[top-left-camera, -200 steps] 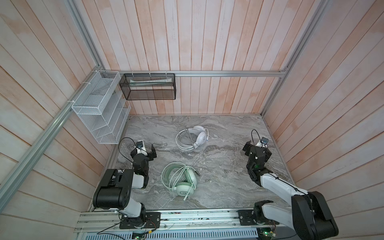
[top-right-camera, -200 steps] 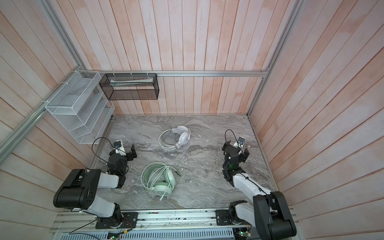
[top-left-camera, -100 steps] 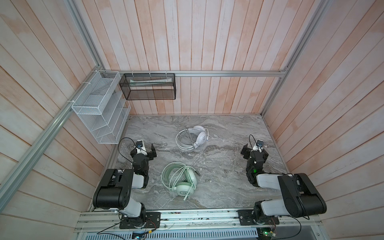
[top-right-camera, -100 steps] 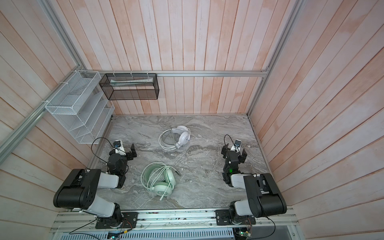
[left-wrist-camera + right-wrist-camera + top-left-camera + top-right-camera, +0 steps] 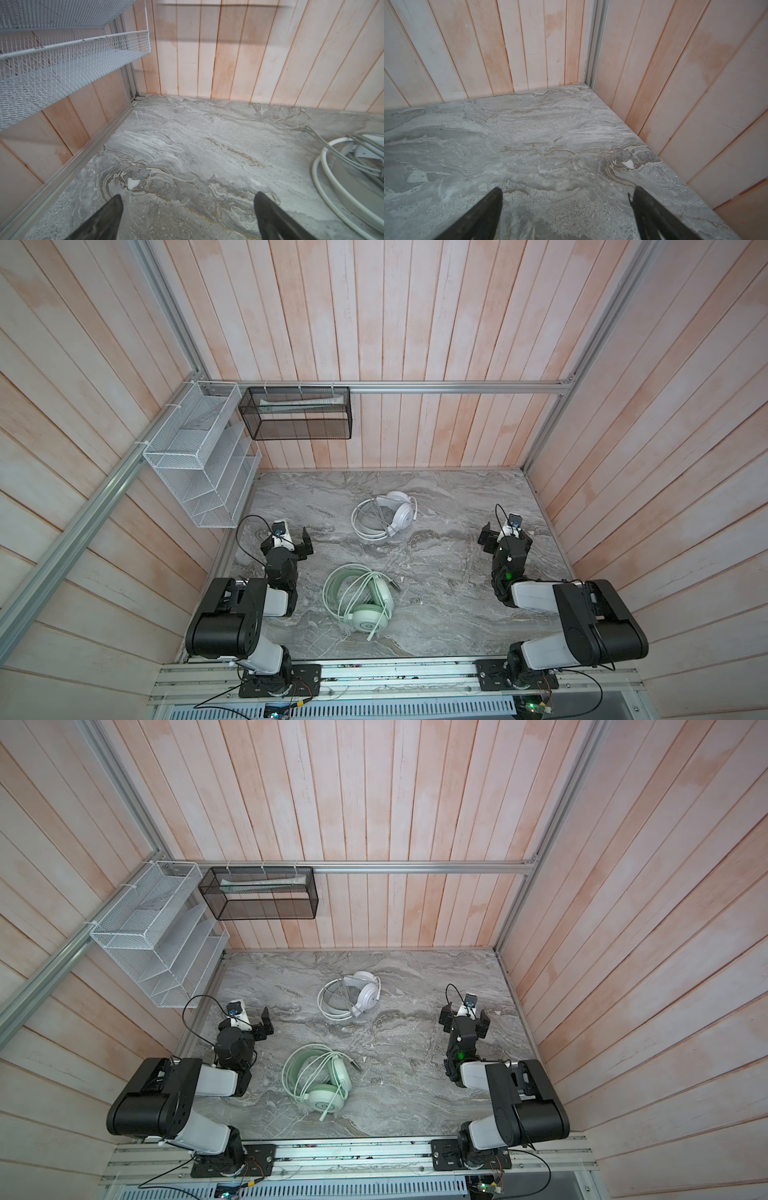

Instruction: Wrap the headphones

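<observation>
Both arms' jaws wide, empty; white headphones (image 5: 400,513) and mint headphones (image 5: 369,617) lie between them, well apart: a careless grab risks snagging loose cable loops (image 5: 338,593).

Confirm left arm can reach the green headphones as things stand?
Probably yes. The left gripper is open and empty, the green headphones lie close beside that arm, and only bare table shows between them in both top views.
</observation>
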Controlling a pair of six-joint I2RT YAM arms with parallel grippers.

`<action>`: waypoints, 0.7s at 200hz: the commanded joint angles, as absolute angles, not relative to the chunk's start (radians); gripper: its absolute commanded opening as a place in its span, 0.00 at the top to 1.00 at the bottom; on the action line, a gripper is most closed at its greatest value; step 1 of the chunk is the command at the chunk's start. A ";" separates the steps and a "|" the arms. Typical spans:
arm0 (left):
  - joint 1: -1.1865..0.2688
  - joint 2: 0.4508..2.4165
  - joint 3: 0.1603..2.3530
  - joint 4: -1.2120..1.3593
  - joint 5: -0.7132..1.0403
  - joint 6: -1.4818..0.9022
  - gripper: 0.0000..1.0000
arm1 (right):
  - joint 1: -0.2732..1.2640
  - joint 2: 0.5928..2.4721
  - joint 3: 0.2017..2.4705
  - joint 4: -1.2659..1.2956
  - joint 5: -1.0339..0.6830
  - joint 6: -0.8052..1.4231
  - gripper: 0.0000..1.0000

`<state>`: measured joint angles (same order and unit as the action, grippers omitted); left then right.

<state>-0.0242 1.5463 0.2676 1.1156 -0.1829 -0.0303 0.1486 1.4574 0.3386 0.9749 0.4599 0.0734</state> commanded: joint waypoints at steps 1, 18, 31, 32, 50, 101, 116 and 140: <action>-0.019 1.542 0.276 1.134 -0.169 -0.037 0.02 | 0.145 1.475 0.372 0.942 0.431 0.053 0.02; -0.018 1.542 0.277 1.134 -0.169 -0.037 0.01 | 0.144 1.496 0.401 0.915 0.410 0.040 0.02; -0.019 1.542 0.279 1.134 -0.170 -0.037 0.01 | 0.145 1.510 0.413 0.915 0.391 0.022 0.02; -0.020 1.543 0.277 1.134 -0.169 -0.037 0.01 | 0.144 1.511 0.413 0.916 0.390 0.021 0.02; -0.020 1.542 0.279 1.134 -0.170 -0.037 0.01 | 0.146 1.534 0.333 1.121 0.378 -0.021 0.02; -0.020 1.542 0.277 1.134 -0.169 -0.037 0.01 | 0.099 1.531 0.344 1.074 0.329 0.029 0.02; -0.019 1.542 0.278 1.134 -0.170 -0.037 0.02 | 0.099 1.530 0.342 1.076 0.329 0.027 0.02; -0.019 1.542 0.278 1.135 -0.169 -0.036 0.01 | 0.108 1.516 0.280 1.177 0.359 0.032 0.02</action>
